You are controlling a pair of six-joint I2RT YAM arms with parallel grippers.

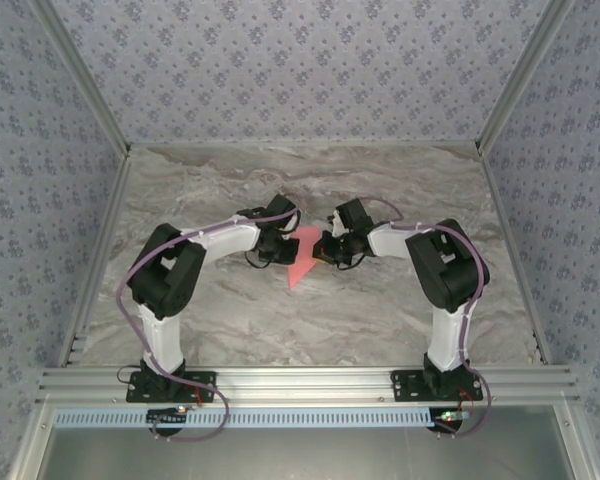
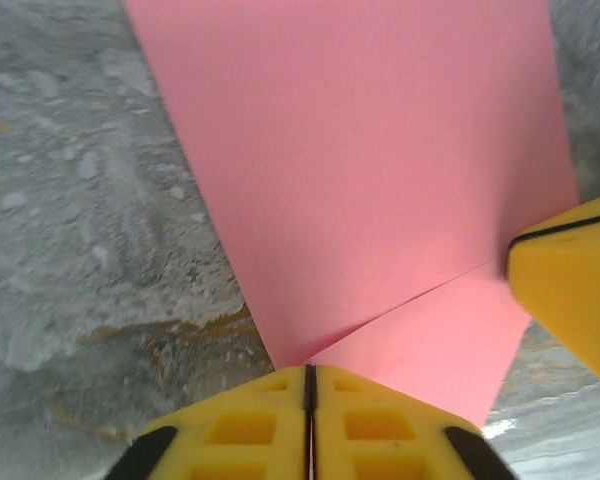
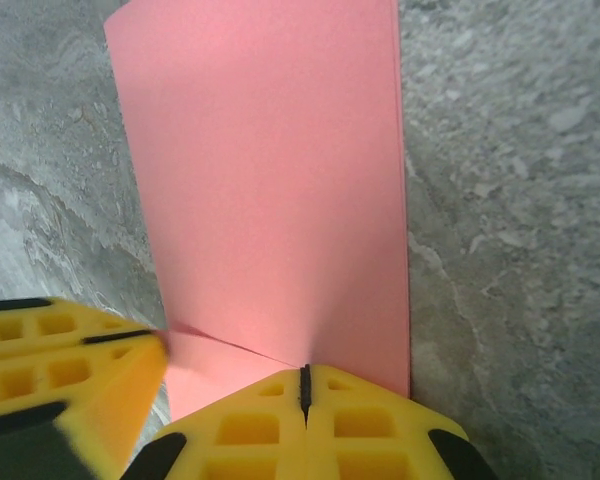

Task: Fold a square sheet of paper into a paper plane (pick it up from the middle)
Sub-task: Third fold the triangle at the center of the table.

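Note:
The square sheet of paper [image 1: 302,264] is salmon pink and lies folded on the marble table, its point toward the near edge. In the left wrist view the paper [image 2: 380,170] shows a crease running from my left gripper [image 2: 310,368] to a yellow finger of the right one [image 2: 570,290]. The left jaws stand together, with the paper's folded edge at their seam. My right gripper [image 3: 305,370] is shut on the same edge of the paper [image 3: 280,180], with a left finger [image 3: 70,370] beside it. From above, the left gripper [image 1: 278,246] and the right gripper [image 1: 327,250] meet over the sheet.
The grey marble tabletop [image 1: 310,320] stretches all round the paper. Patterned walls [image 1: 300,60] close off the back and both sides. An aluminium rail [image 1: 310,382] with the arm bases runs along the near edge.

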